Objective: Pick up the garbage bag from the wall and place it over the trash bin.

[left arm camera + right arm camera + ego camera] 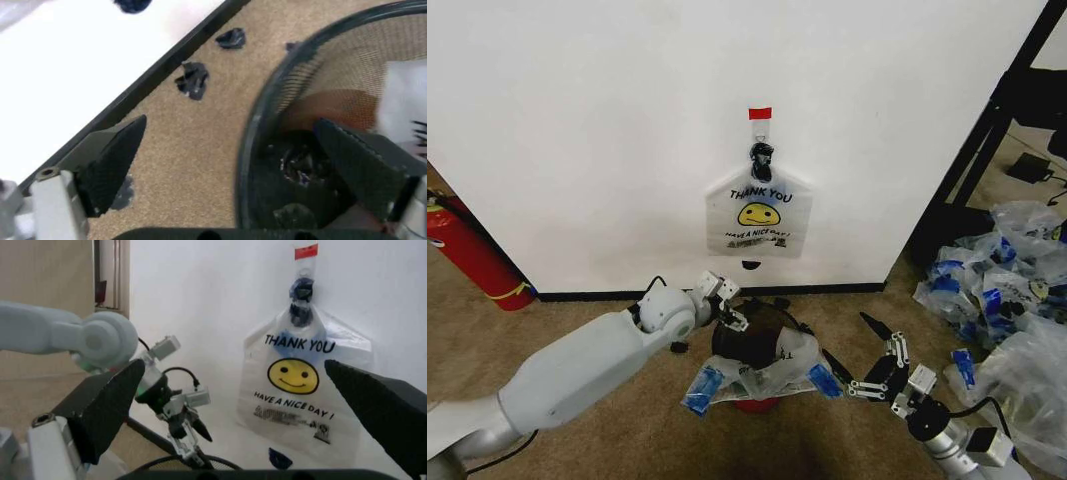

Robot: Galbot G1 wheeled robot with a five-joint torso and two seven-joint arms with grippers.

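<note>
The bag (762,378) is draped over the bin (752,345) on the floor below the wall (577,120), its blue-printed edges spilling outside. The left claw (732,318) straddles the rim — one finger inside, one outside, spread — probably to seat the plastic. The right claw (867,362) waits beside the bin, spread and holding nothing.

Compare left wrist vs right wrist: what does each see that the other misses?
Left wrist alone: the trash bin's dark mesh inside, one open left pincer finger inside the rim, carpet with dark scraps. Right wrist alone: the "THANK YOU" smiley bag hanging under red tape, framed by the open right pincer. Both: the white wall, bin rim.
</note>
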